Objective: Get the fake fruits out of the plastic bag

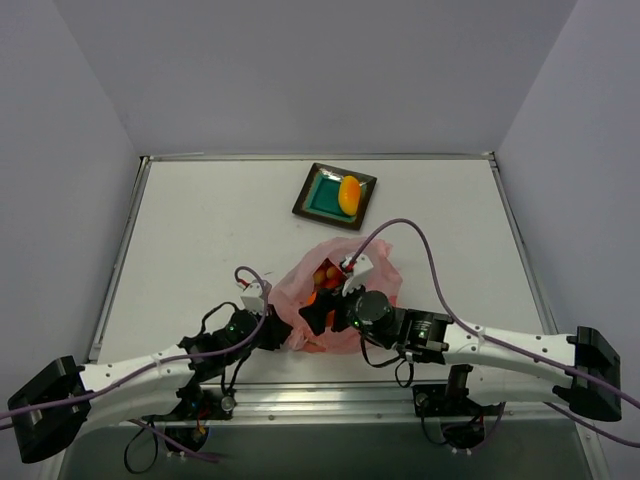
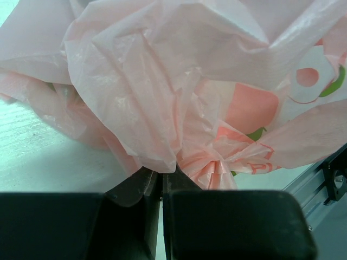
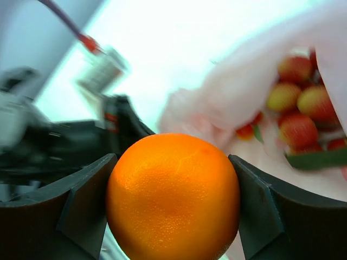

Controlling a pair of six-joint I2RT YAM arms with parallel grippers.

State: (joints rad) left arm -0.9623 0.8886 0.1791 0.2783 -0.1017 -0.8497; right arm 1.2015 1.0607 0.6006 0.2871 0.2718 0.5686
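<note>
The pink plastic bag (image 1: 335,295) lies crumpled at the table's near middle, its mouth open upward. My left gripper (image 1: 284,336) is shut on a gathered fold at the bag's left edge; in the left wrist view the bag (image 2: 162,81) fills the frame and the jaws (image 2: 161,174) pinch the plastic. My right gripper (image 1: 317,318) is at the bag, shut on the round orange (image 3: 173,197), which sits between both fingers. Several small red pieces with green leaves (image 3: 298,130) lie inside the bag and also show in the top view (image 1: 327,272). The mango (image 1: 349,195) lies on the teal plate (image 1: 322,197).
The dark-rimmed teal plate stands at the back middle of the table. The metal front rail (image 1: 330,395) runs just behind the arm bases. Raised edges (image 1: 120,260) border the table on the left and right.
</note>
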